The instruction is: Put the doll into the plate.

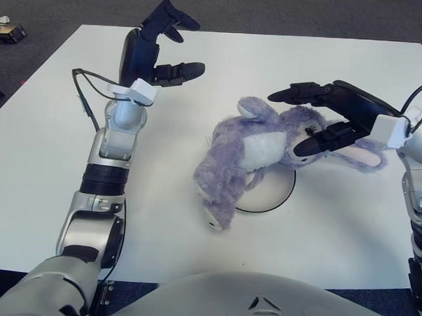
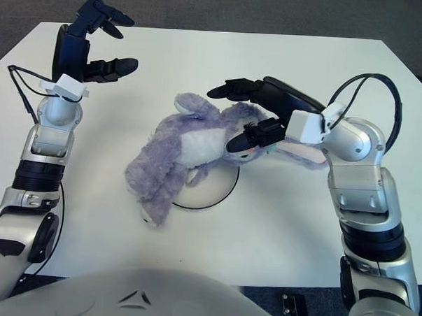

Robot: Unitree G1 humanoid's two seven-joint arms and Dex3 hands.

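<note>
**Doll half over the plate, right hand at its head**

Left eye view: the fluffy purple plush rabbit doll with a white belly [image 1: 253,156] lies sprawled across the white rectangular table [image 1: 42,165]. Its torso covers the left and upper part of the flat white round plate with a dark rim [image 1: 274,196]; only the plate's lower-right arc shows. The doll's legs hang off the plate to the lower left, onto the table. Its head points right, pink-lined ear stretched out toward the right forearm. The black three-finger right hand [image 1: 325,117] sits at the head: two fingers extend leftward over the top of it, the thumb comes in from below at the face. Fingers look loosely cupped round the head, with a gap visible above the plush, not a firm clamp. The black three-finger left hand [image 1: 156,51] is raised over the table's upper left, well apart from the doll, fingers partly open and holding nothing.

Right eye view: same layout. The right hand [image 2: 258,111] brackets the doll's [image 2: 190,153] head, upper fingers clear of the fur, thumb touching the face area. The plate [image 2: 216,193] shows under the doll's belly, its lower-right rim exposed. The left hand [image 2: 90,44] is partly open near the table's [image 2: 298,239] far left corner. A small object [image 1: 6,29] lies on the dark floor beyond the table's left corner, too small to identify.
</note>
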